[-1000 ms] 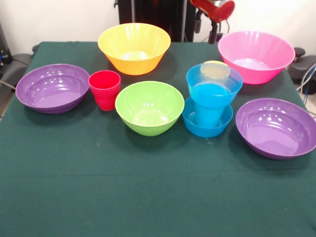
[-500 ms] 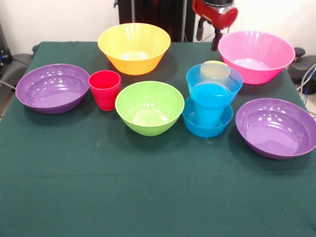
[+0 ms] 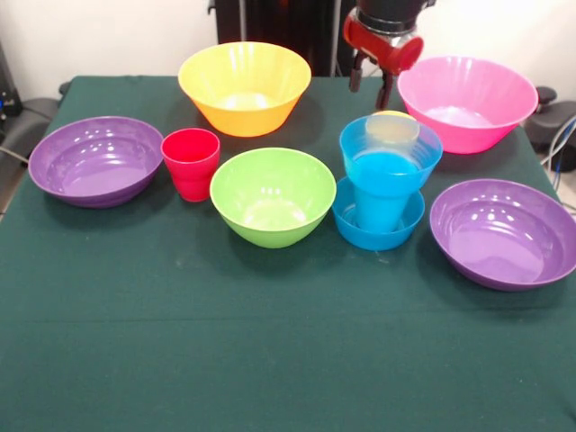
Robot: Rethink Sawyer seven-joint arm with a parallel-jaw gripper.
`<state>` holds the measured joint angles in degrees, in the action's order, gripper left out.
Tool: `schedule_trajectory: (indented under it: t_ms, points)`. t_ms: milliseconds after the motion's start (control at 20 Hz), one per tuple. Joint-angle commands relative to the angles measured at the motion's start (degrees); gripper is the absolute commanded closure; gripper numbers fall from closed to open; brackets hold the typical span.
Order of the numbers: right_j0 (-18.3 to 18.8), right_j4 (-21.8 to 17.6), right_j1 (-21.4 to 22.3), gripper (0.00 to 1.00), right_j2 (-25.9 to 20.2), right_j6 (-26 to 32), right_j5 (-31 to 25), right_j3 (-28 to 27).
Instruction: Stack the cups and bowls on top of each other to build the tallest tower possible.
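The tower [image 3: 382, 184] stands right of centre: a small blue bowl [image 3: 378, 229] at the bottom, a blue cup [image 3: 378, 200] standing in it, and a second blue bowl [image 3: 391, 148] on top. A yellow-orange cup [image 3: 392, 127] shows at that bowl's rim; I cannot tell whether it sits inside or behind. The red cup [image 3: 190, 162] stands alone at the left. My gripper [image 3: 370, 94] hangs open and empty above the table's far side, behind the tower and beside the pink bowl [image 3: 466, 102].
A lime green bowl [image 3: 273, 195] sits at the centre and an orange-yellow bowl [image 3: 244, 86] at the far side. One purple bowl [image 3: 95, 160] lies at the far left, another purple bowl [image 3: 503, 232] at the right.
My gripper has come down a little. None of the cups or bowls has moved.
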<state>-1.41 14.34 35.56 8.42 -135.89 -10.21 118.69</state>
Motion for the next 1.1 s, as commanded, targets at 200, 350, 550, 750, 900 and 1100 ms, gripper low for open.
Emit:
schedule_trajectory:
  t_ms: [200,350,550,750,900,1100]
  points:
    - [0.1,-2.7,-5.3,0.0,-6.1,-4.8,4.6,-0.5]
    - [-0.3,-2.4,-5.9,0.0,-6.3,-5.3,4.9,-0.9]
    - [-0.7,-2.0,-6.3,0.0,-6.4,-5.8,5.0,-1.3]
    - [-1.4,-1.4,-7.2,0.0,-6.8,-6.4,5.4,-1.9]
    - [-1.4,-1.2,-7.6,0.0,-7.1,-6.5,5.7,-2.3]
    - [-1.0,-1.0,-6.8,0.0,-7.4,-6.0,4.4,-2.9]
